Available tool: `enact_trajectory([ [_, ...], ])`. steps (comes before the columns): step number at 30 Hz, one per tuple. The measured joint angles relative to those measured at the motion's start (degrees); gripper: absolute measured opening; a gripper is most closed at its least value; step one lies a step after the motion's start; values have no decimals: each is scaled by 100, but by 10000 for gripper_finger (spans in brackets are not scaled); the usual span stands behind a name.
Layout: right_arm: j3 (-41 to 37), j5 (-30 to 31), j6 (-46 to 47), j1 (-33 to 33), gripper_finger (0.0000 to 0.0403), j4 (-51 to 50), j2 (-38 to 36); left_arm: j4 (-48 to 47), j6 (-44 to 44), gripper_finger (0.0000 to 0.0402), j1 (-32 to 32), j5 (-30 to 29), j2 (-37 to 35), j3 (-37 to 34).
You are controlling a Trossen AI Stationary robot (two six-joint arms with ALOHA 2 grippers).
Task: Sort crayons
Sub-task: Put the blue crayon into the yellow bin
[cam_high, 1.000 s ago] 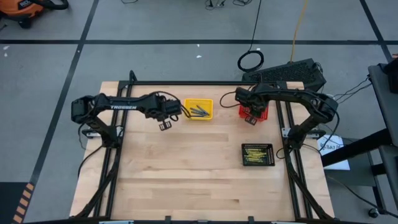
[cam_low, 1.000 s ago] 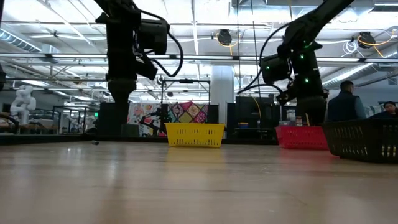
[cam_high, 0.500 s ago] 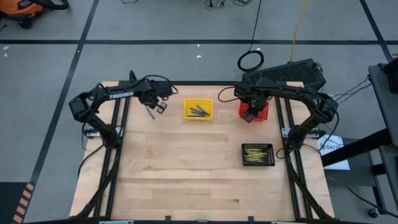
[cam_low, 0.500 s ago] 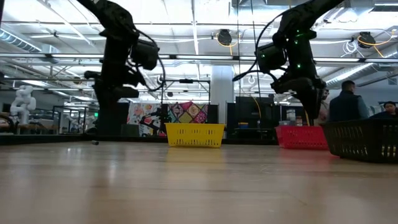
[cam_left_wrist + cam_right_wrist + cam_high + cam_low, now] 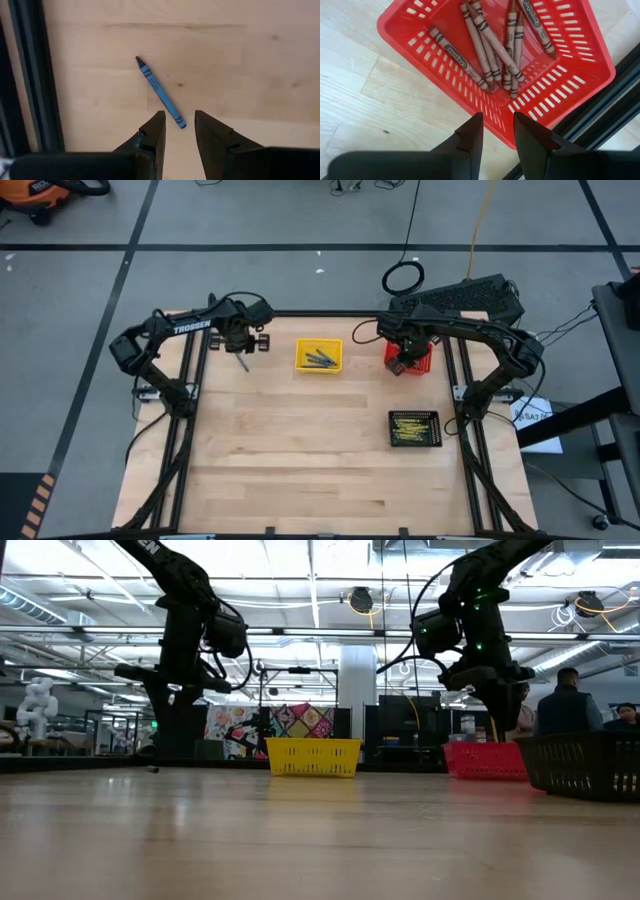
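Pale wood planking forms the table (image 5: 300,470), framed by black metal rails, and I read it from left to right. At the far left corner my left gripper (image 5: 175,131) hangs over bare board, its two dark tapered fingers parted with nothing between them; just ahead of the tips lies one blue crayon (image 5: 160,92), a slim paper-wrapped stick with a pointed end, flat on the wood beside the rail. From above I see it as a thin dark sliver (image 5: 242,363) below the gripper. Next along the far edge sits the yellow basket (image 5: 319,356), a small square of plastic mesh holding several grey-blue crayons (image 5: 320,359) in a loose heap. Farther right my right gripper (image 5: 494,131) hovers over the near wall of the red basket (image 5: 570,65), fingers apart and empty; inside that slotted, sloping-walled basket lie the brown crayons (image 5: 490,45), crossed over one another. Nearer the front on the right stands the black basket (image 5: 414,429), holding yellow crayons (image 5: 412,427) in a loose pile.
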Motion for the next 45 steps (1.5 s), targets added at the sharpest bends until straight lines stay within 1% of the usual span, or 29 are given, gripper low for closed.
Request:
enact_trajectory([
  [3,0,0,0,0,94,-2,0,-27,-463,96,-4,27,0,0],
  [9,0,5,-3,0,93,-10,0,-385,-922,96,-75,46,2,-89],
  [12,0,11,-13,0,93,-10,0,-406,-1135,96,-122,77,2,-353],
  [14,0,13,-7,0,93,-10,0,-217,-1336,96,-140,102,2,-628],
  [15,0,13,-7,0,93,-10,0,-38,-1452,96,-140,203,2,-792],
  [17,0,14,-7,0,93,-10,0,507,-1476,96,-144,500,6,-1100],
  [19,0,15,-10,13,93,-10,0,927,-1459,96,-141,677,8,-1298],
  [24,0,16,-68,31,93,34,-2,1442,-1455,96,-132,706,4,-1391],
  [33,0,17,-68,33,93,124,-2,1509,-1435,96,-48,727,4,-1390],
  [45,-2,17,-198,35,93,337,-2,1587,-1428,96,343,319,2,-1462],
])
